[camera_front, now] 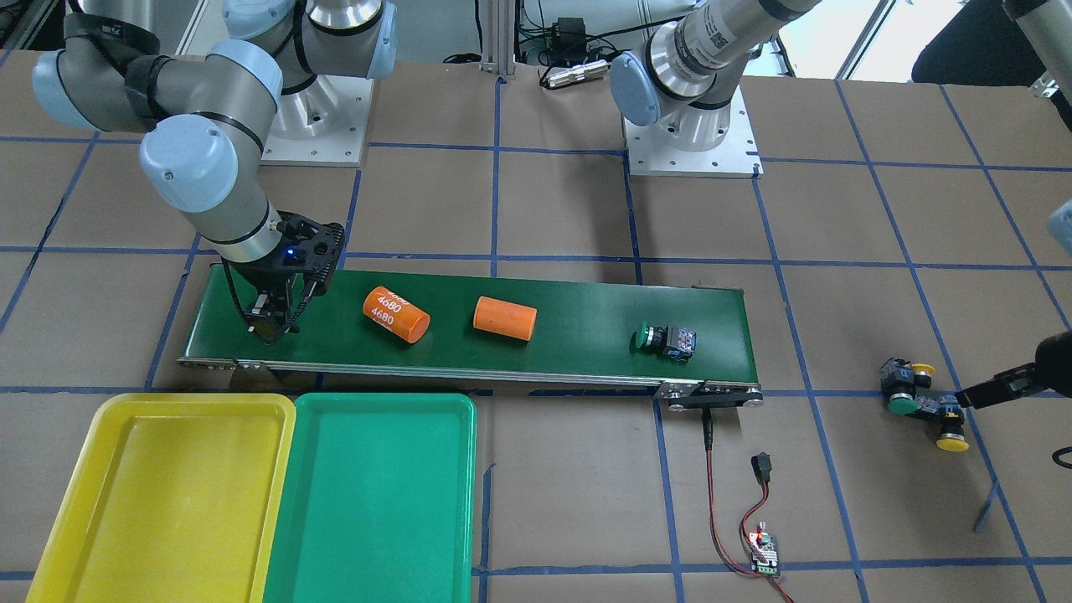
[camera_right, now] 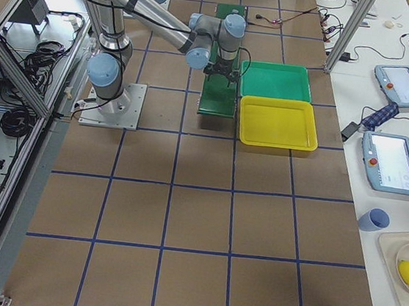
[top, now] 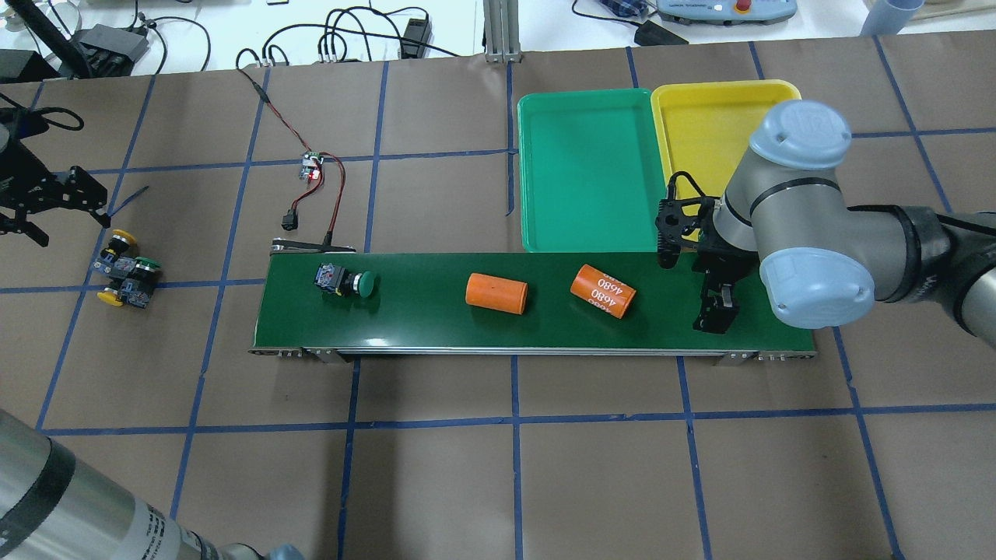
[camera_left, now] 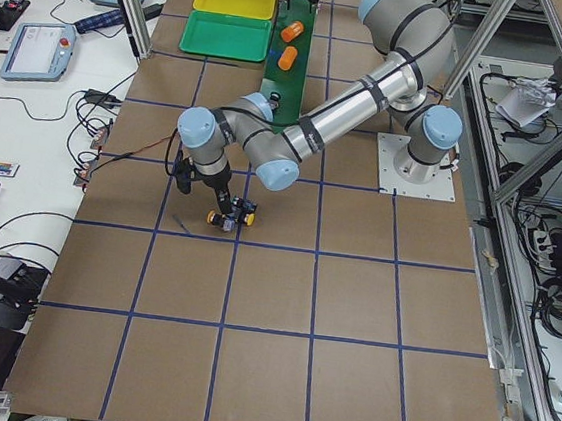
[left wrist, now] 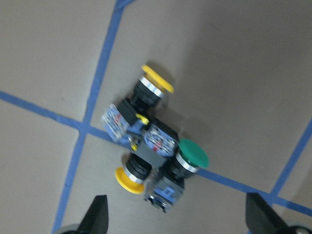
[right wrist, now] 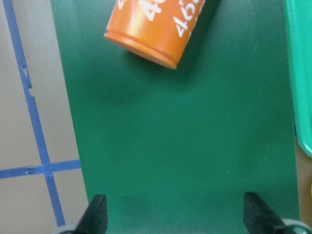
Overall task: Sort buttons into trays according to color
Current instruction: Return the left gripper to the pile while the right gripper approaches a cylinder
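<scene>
Pincers, front-facing view: the right pincer (camera_front: 270, 328) points down over the end of the conveyor belt (camera_front: 586, 293) nearest the trays, with the marked orange cylinder (camera_front: 395, 314) near it. The left pincer (camera_front: 980, 394) is low over the bench (camera_front: 544, 201), its tip just beside the cluster of three buttons (camera_front: 919, 402), which has two yellow caps and one green and lies off the belt. The lone green button (camera_front: 666, 339) lies on its side at the belt's other end, well apart from both pincers. The plain orange cylinder (camera_front: 504, 318) lies between it and the marked one. The yellow tray (camera_front: 167, 502) and green tray (camera_front: 377, 502) sit side by side, touching, beside the belt. Each shows only its smooth plastic floor and rounded corners.

Overhead view: the right pincer hangs between the marked cylinder and the belt's end, near the green tray's corner.

Left wrist view: the left pincer is released, its dark fingertips (left wrist: 97, 217) wide apart. The cluster lies ahead of them, untouched, on blue tape lines over brown paper. Its blocky black-and-blue bodies are packed together, and the round mushroom caps sit on chrome collars.

Right wrist view: the right pincer is released, with matte green belt between its tips. The cylinder's rim and white numerals are ahead.
</scene>
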Controlling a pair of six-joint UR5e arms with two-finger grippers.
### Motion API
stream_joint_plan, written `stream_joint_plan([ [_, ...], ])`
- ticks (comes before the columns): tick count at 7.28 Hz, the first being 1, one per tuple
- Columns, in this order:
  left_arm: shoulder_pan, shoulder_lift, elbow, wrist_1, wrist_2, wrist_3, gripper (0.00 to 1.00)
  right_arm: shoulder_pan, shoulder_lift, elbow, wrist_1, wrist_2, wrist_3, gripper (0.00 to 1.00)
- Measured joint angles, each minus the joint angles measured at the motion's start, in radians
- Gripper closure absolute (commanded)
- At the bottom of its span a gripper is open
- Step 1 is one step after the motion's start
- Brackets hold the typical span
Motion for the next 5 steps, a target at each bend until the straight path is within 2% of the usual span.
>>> stream_joint_plan([
  [3,0.044,-0.118,0.075,-0.031,-0.004,0.212,0.0,0.004,0.0,0.001,0.004,0.03,0.107,0.0],
  [5,0.062,-0.149,0.098,-0.104,-0.058,0.266,0.0,0.034,0.0,-0.004,0.004,0.044,0.224,0.0],
])
